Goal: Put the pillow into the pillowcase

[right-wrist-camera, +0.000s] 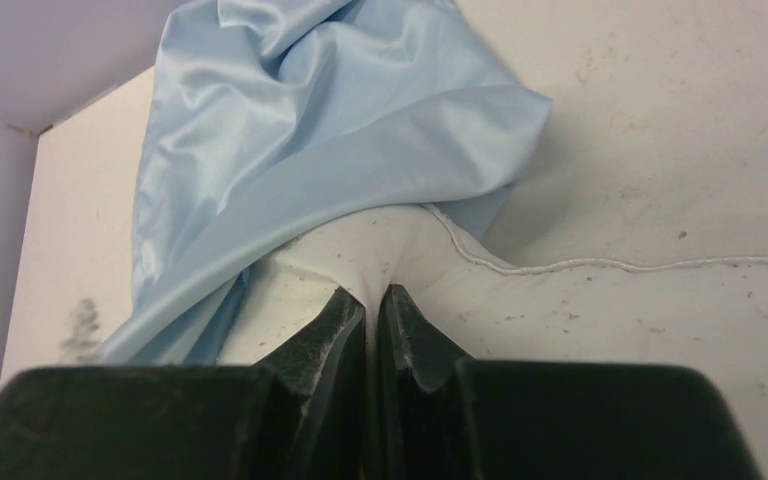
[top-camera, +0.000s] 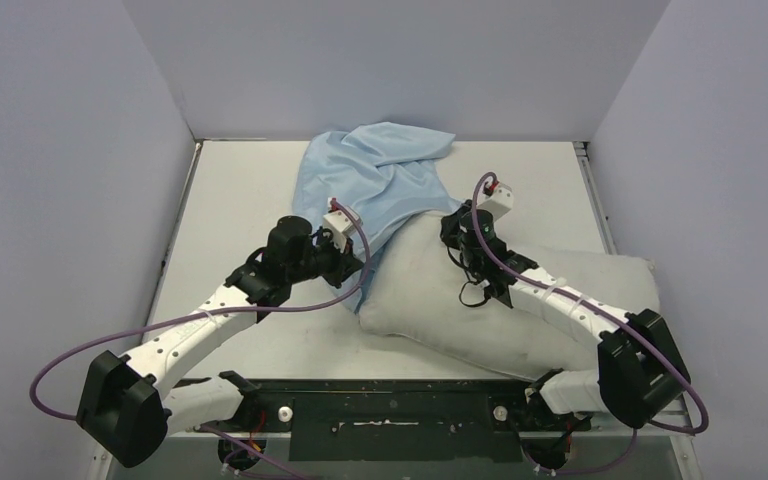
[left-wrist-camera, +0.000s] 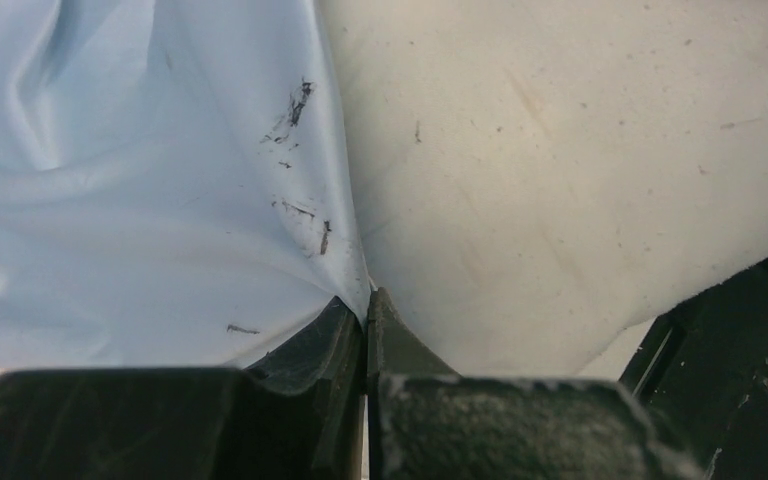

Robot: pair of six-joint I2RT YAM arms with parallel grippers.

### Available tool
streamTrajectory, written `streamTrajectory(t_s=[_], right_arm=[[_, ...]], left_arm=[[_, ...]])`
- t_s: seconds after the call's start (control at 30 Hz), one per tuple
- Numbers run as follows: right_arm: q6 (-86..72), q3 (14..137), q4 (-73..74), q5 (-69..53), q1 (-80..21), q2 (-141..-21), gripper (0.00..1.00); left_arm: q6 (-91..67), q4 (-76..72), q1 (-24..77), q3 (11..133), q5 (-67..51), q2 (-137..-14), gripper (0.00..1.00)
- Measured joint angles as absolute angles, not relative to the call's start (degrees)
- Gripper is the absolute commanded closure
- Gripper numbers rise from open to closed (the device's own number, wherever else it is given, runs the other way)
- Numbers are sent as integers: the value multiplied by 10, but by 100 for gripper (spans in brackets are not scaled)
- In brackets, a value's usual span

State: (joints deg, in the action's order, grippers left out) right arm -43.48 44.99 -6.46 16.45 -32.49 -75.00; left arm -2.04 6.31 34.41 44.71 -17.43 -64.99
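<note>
Left gripper (left-wrist-camera: 368, 302) is pinching the pillowcase (top-camera: 375, 170) edge, jaws clamped tight. Right gripper (right-wrist-camera: 375, 297) is gripping a pillow (top-camera: 430, 315) corner. Pillow is lying mid-table (top-camera: 240, 190), pillowcase draping over its far end.

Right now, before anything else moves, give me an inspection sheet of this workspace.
Surface: white table, lightly speckled.
Job's things: pillow lies right of centre; pillowcase is bunched at the far edge, draped over the pillow's far corner.
Clutter: nothing seen.
Claws: left claw shut on the pillowcase edge; right claw shut on the pillow's corner.
Cables: purple cables loop off both arms.
Surroundings: pale walls on three sides.
</note>
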Motion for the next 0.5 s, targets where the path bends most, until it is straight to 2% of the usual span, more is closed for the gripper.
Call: streamTrajectory(t_s=[0.47, 0.5], right_arm=[[-555, 469, -98, 328, -313, -814, 100], [-563, 472, -99, 334, -312, -819, 94]], left_arm=[[3, 36, 344, 413, -279, -647, 100], [5, 36, 344, 412, -279, -647, 100]])
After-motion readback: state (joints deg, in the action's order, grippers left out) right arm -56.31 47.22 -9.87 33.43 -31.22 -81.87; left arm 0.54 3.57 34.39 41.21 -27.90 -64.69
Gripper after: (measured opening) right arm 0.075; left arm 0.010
